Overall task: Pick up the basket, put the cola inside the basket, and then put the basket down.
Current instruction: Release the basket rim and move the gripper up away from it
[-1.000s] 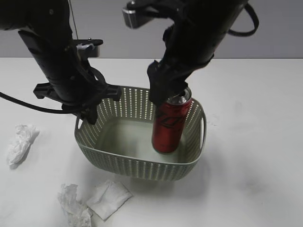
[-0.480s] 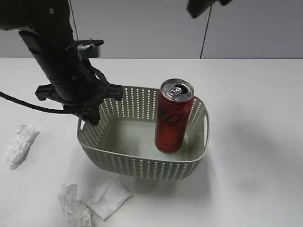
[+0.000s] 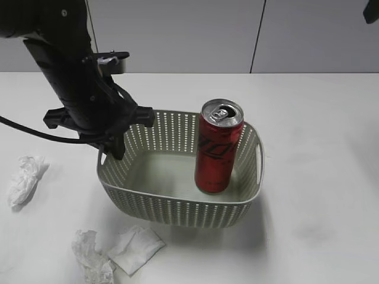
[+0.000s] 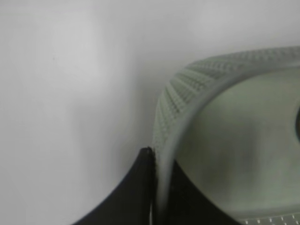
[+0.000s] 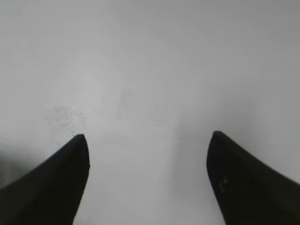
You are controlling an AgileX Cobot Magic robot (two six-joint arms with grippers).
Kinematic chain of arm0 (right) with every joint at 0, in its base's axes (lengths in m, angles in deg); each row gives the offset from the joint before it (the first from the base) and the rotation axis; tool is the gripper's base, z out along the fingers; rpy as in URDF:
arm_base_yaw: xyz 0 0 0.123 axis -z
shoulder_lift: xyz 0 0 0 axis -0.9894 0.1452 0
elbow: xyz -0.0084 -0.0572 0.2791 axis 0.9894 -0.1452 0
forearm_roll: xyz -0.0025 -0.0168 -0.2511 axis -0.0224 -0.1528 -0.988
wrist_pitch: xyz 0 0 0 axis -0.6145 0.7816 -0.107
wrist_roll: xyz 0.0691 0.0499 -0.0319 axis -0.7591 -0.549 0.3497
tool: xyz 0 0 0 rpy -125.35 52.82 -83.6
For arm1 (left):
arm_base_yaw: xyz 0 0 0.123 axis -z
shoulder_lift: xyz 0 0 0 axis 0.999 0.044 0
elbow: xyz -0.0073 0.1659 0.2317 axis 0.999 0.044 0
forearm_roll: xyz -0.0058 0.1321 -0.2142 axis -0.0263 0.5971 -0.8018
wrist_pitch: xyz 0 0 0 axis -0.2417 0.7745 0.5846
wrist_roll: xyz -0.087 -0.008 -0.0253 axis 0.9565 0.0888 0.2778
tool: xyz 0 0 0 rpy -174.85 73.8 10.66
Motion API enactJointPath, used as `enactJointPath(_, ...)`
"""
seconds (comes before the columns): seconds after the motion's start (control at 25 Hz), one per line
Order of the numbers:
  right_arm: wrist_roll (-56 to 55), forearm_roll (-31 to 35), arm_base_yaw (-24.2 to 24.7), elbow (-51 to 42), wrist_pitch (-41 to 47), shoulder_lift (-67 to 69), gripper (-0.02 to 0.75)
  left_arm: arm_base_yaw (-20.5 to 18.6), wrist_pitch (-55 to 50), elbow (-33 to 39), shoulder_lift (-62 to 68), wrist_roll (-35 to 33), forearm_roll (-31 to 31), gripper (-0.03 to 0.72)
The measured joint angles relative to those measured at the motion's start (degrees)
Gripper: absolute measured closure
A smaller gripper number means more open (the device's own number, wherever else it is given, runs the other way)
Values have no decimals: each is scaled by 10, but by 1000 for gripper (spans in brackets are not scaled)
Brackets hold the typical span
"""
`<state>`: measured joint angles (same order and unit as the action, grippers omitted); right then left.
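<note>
The cola (image 3: 218, 147) stands upright inside the basket (image 3: 177, 204), toward its right end, its silver top rising above the rim. The basket is held just above the white counter (image 3: 320, 154); nothing else is in it. The left end effector (image 4: 157, 187) is clenched on the basket's left rim, one finger on either side of the wall (the wrist view is blurred). The right end effector (image 5: 147, 140) is released, its fingers spread wide over bare counter. Crumpled tissues lie apart from the basket: one at far left (image 3: 25, 179), two near the front edge (image 3: 93, 257) (image 3: 136, 248).
</note>
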<state>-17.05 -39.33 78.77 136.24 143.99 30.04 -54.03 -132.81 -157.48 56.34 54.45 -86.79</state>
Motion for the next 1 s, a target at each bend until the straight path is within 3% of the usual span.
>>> enactJointPath(0.56, 0, 2, 4, -335, -24, -359, 148, 0, 26, -4, 2, 44, -10, 690)
enactJointPath(1.0, 0, -10, 4, -598, -78, -677, 149, 0, 12, -105, 105, 61, -19, 690)
